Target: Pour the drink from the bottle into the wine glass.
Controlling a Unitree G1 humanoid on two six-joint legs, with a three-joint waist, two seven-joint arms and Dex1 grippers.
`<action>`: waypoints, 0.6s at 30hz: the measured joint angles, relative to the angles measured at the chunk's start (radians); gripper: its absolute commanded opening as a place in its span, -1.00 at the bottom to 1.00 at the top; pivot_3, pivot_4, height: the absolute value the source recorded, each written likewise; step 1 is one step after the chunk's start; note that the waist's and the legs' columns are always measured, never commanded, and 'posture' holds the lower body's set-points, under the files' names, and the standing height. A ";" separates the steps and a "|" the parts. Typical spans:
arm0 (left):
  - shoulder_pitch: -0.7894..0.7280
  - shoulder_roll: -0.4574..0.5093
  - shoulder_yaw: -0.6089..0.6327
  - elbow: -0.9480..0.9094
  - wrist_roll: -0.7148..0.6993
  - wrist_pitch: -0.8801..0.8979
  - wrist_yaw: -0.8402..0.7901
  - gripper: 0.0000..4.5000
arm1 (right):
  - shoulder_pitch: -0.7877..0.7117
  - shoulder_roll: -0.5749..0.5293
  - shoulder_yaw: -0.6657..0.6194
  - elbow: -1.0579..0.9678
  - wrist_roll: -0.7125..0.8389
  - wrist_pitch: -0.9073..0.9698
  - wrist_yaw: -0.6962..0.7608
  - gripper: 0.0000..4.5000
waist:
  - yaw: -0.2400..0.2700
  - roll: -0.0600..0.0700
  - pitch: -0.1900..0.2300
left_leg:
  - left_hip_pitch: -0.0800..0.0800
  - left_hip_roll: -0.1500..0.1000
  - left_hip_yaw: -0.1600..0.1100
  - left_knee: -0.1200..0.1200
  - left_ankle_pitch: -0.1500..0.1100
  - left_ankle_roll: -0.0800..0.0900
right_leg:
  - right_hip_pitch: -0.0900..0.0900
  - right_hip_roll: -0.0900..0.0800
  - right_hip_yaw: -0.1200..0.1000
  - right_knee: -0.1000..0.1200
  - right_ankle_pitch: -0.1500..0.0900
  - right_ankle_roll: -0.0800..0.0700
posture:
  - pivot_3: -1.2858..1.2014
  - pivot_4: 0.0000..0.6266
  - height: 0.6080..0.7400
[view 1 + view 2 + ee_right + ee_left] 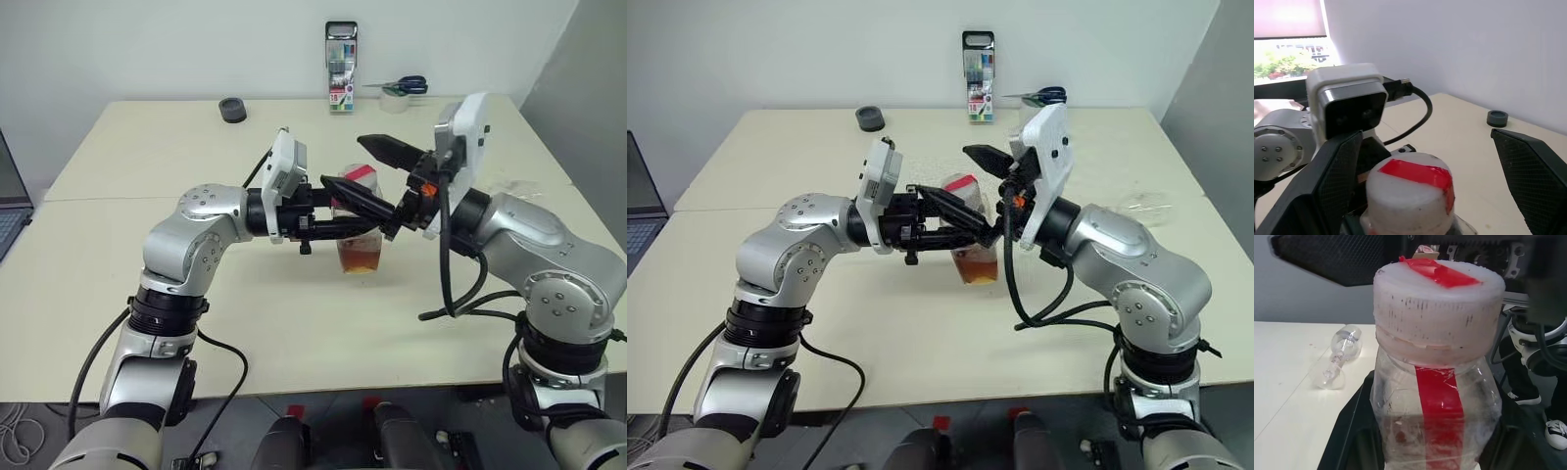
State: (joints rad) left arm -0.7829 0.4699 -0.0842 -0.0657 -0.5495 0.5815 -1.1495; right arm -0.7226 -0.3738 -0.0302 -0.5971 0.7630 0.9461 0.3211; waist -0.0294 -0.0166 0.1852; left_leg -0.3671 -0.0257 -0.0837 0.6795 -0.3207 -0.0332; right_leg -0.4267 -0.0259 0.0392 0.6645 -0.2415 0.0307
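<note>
The small clear plastic bottle [359, 227] with a squarish body, a red vertical label strip and a red-and-white cap [359, 176] is held upright in the air above the middle of the cream table [127, 284]. The translucent amber drink [361, 258] fills only its lowest part. The left gripper [377, 211] reaches in level from about 9 o'clock of the bottle, and its two black fingers are clamped tight on the bottle's body below the cap. In the left wrist view the cap is in place on the neck, its white side scuffed with dark marks, and the red strip [1442, 416] runs straight down the clear wall.

The right gripper [1425, 176] comes from about 3 o'clock, its fingers spread wide apart with nothing between them but the cap; in the right wrist view one textured black finger [1337, 176] stands to one side of the cap and the other to the other side, both apart from it. In the left eye view its upper finger [392, 150] sticks out just above and behind the cap.

The clear stemmed wine glass [1334, 363] lies on its side on the table at about 2 o'clock of the bottle, near the table's right edge, well apart from both grippers.

Along the far edge, at 12 o'clock, stands an upright case of coloured pens [341, 67], with a roll of tape and blue-handled scissors [402, 90] at 1 o'clock and a small dark round object [232, 109] at 11 o'clock
</note>
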 measured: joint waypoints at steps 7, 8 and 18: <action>-0.004 -0.005 -0.019 0.013 0.002 -0.003 -0.016 -0.17 | 0.012 -0.046 0.017 -0.007 0.008 -0.004 0.049 0.31 | -0.002 0.000 0.000 | 0.000 0.000 0.000 0.000 0.000 0.000 | 0.000 0.001 0.000 0.000 0.000 0.000 | 0.03 -0.52 1.00; -0.004 -0.005 -0.020 0.017 0.002 -0.003 -0.017 -0.17 | 0.019 -0.049 0.018 -0.011 0.015 -0.003 0.057 0.15 | -0.002 0.000 0.000 | 0.000 0.000 0.000 0.000 0.000 0.000 | 0.000 0.001 0.000 0.000 0.000 0.000 | 0.03 -0.52 1.00; -0.004 -0.002 -0.025 0.019 0.003 -0.002 -0.018 -0.17 | 0.027 -0.066 0.015 0.016 0.032 -0.021 0.112 -0.16 | -0.002 0.000 0.000 | 0.000 0.000 0.000 0.000 0.000 0.000 | 0.000 0.001 0.000 0.000 0.000 0.000 | 0.03 -0.52 1.00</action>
State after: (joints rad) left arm -0.7868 0.4679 -0.1093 -0.0465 -0.5468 0.5793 -1.1680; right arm -0.6954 -0.4393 -0.0148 -0.5810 0.7948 0.9246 0.4332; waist -0.0313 -0.0166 0.1852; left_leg -0.3669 -0.0253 -0.0833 0.6794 -0.3209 -0.0328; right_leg -0.4266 -0.0246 0.0395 0.6645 -0.2415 0.0307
